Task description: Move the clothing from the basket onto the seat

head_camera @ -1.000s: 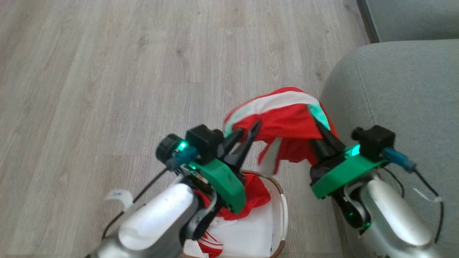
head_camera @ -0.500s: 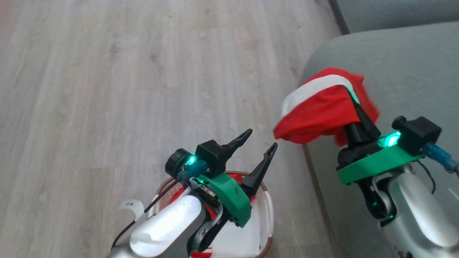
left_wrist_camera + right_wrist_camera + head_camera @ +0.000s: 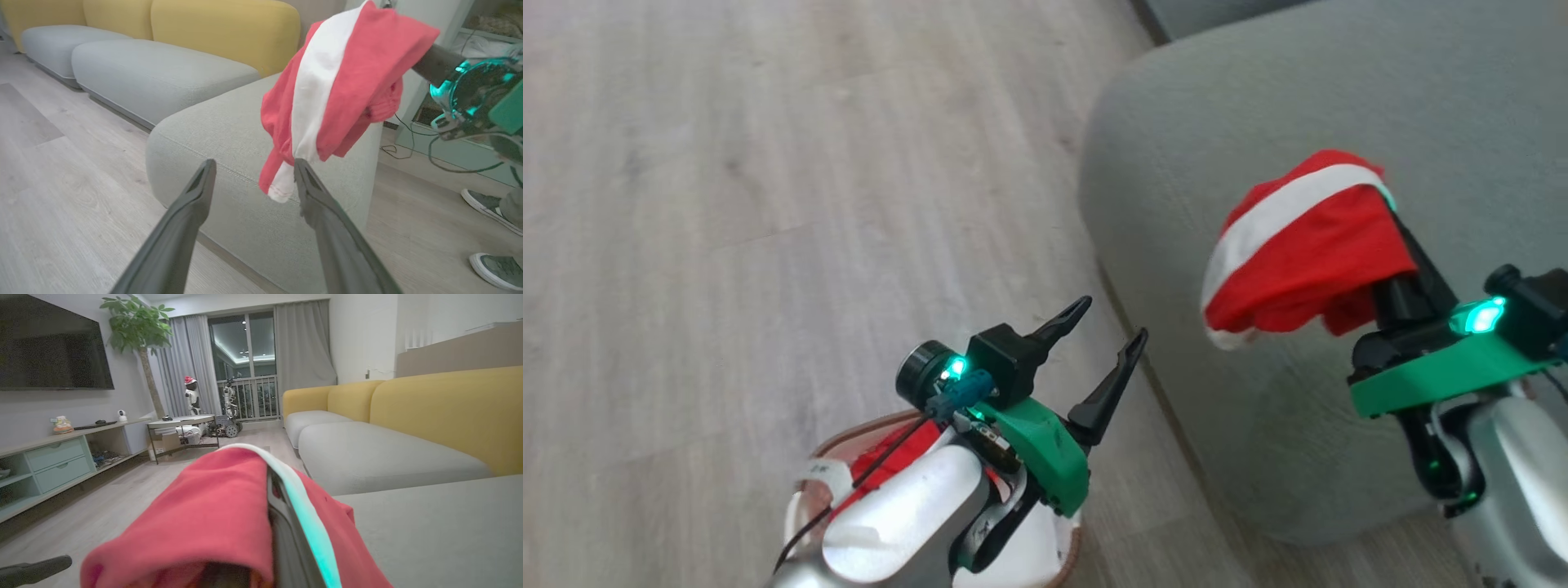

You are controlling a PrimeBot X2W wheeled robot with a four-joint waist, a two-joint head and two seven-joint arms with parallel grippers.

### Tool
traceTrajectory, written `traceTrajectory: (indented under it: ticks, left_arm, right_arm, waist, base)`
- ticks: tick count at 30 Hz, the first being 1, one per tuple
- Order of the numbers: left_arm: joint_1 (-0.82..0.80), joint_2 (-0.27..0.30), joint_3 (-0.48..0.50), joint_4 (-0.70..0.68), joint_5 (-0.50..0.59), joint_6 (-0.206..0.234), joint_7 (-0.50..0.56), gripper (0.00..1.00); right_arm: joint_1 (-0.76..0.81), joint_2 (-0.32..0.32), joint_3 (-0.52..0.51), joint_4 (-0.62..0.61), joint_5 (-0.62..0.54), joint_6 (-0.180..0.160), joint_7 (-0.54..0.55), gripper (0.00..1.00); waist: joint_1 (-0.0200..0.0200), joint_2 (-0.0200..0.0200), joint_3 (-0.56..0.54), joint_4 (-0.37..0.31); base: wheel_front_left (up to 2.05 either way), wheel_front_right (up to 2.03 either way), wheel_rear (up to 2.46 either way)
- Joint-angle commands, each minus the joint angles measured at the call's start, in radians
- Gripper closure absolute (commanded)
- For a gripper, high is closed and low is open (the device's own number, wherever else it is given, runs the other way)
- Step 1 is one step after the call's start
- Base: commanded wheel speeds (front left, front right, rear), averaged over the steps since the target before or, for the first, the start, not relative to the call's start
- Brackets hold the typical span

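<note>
Lower left: small white plastic basket with brown woven rim (image 3: 849,430) on pale wood floor (image 3: 727,204), red fabric (image 3: 894,457) inside, partly hidden by the left arm. Left end effector (image 3: 1114,318) is released above the basket's far side, fingers spread wide, nothing between them. Right of it: large grey-green fabric sofa cushion (image 3: 1217,122). Far right: right end effector (image 3: 1413,265) clenched on bright red garment with white band (image 3: 1298,245). It drapes over the fingertips, over the cushion; contact unclear

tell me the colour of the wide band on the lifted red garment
White, running across the red garment; it shows best in the left wrist view.
</note>
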Motion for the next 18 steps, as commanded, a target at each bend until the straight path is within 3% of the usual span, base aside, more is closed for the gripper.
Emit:
traceTrajectory:
  ticks: [1, 10, 18]
  left_arm:
    - [-0.063, 0.003, 0.03, -0.012, 0.009, 0.0, -0.012, 0.0]
    - [-0.106, 0.002, 0.033, 0.042, 0.02, -0.004, -0.019, 0.0]
    - [-0.133, -0.009, 0.035, 0.081, 0.023, -0.01, -0.031, 0.0]
  right_arm:
    - [-0.017, -0.021, -0.001, -0.044, -0.001, 0.0, -0.006, 1.0]
    - [-0.012, -0.028, -0.04, -0.072, 0.024, 0.0, -0.006, 1.0]
    - [-0.007, -0.022, -0.078, -0.091, 0.026, 0.0, -0.006, 1.0]
  waist:
    - [0.0, 0.0, 0.019, -0.058]
    - [0.0, 0.0, 0.061, -0.171]
    - [0.0, 0.0, 0.083, -0.219]
  base:
    - [0.0, 0.0, 0.0]
    - [0.0, 0.0, 0.0]
    - [0.0, 0.0, 0.0]
